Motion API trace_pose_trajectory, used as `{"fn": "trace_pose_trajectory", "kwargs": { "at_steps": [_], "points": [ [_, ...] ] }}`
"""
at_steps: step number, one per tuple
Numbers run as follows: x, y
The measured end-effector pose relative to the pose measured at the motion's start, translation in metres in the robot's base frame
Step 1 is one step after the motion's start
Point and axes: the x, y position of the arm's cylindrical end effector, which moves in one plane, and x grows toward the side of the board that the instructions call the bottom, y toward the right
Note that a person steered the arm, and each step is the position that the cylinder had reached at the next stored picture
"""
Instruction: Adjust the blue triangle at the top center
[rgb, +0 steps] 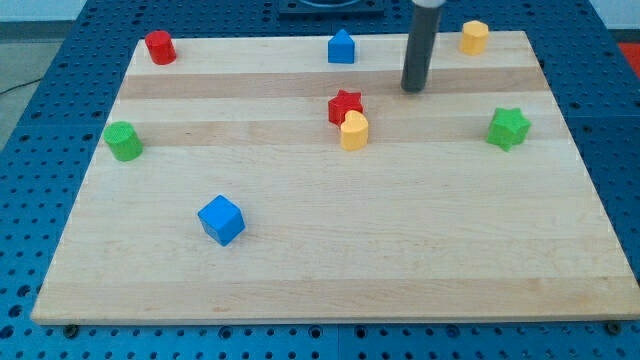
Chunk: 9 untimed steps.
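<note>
Taking the wooden board (330, 250) as the landmark and reading from the view's left: a green block (123, 141), roundish in shape, sits near the board's left edge, about a third of the way down; a red cylinder (159, 47) stands at the board's top left corner; a blue cube (221, 220) lies lower down, left of the board's middle; the blue triangle (341, 47) rests at the board's top edge, near its centre; a red star (345, 105) sits just below that, touching a yellow block (354, 131) on its lower right; my tip (413, 90) rests on the board to the right of the blue triangle, apart from it; there are no fingers, only the rod; a yellow block (474, 37) stands at the top edge; a green star (508, 128) lies near the board's right edge
</note>
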Motion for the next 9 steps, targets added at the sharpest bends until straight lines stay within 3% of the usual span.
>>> {"fn": "trace_pose_trajectory", "kwargs": {
  "at_steps": [3, 4, 9],
  "points": [
    [-0.041, -0.027],
    [-0.041, -0.051],
    [-0.052, -0.051]
  ]
}}
